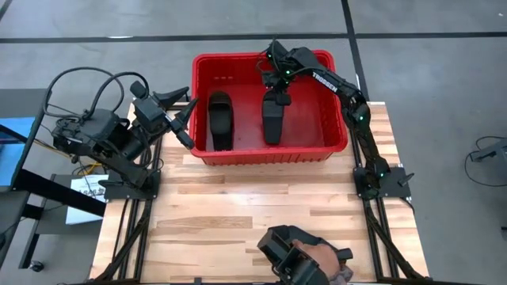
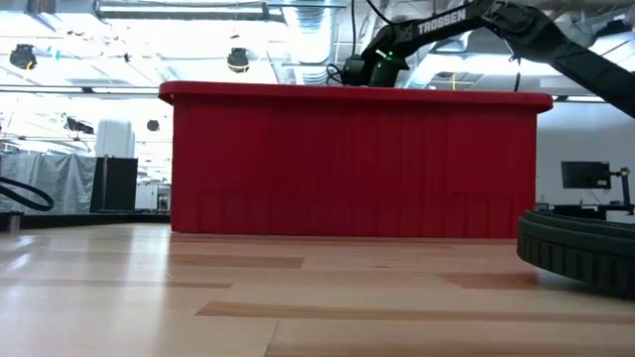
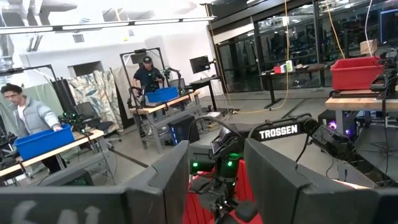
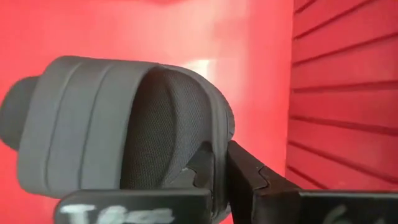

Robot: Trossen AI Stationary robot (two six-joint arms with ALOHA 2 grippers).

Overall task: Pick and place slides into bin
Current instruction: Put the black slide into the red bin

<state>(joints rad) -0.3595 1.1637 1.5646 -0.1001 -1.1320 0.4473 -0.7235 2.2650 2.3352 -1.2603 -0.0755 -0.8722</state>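
The red bin (image 1: pixel 204 63) stands at the table's far middle. Two black slides lie in it: one on the left (image 1: pixel 220 120), resting on the bin floor, and one on the right (image 1: pixel 274 119). My right gripper (image 1: pixel 276 89) reaches into the bin from the far right and is shut on the right slide (image 4: pixel 93 124). My left gripper (image 1: pixel 181 109) is open and empty just outside the bin's left wall. Another black slide (image 1: pixel 281 247) is at the table's near edge, under a person's hand (image 1: pixel 321 257). My right gripper pinches the rim of the slide's sole between its two fingers, one finger (image 4: pixel 200 168) over the footbed and the other (image 4: pixel 252 177) outside it. The fingers come from above, pointing down into the bin. Whether the slide's sole touches the bin floor, I cannot tell.
The bin's ribbed far wall (image 4: pixel 342 93) is beyond the held slide. In the low view the bin's near wall (image 2: pixel 347 169) fills the middle, and the near slide's sole (image 2: pixel 580 253) shows at the right. Bare wooden table (image 1: pixel 238 206) lies between the bin and the near edge.
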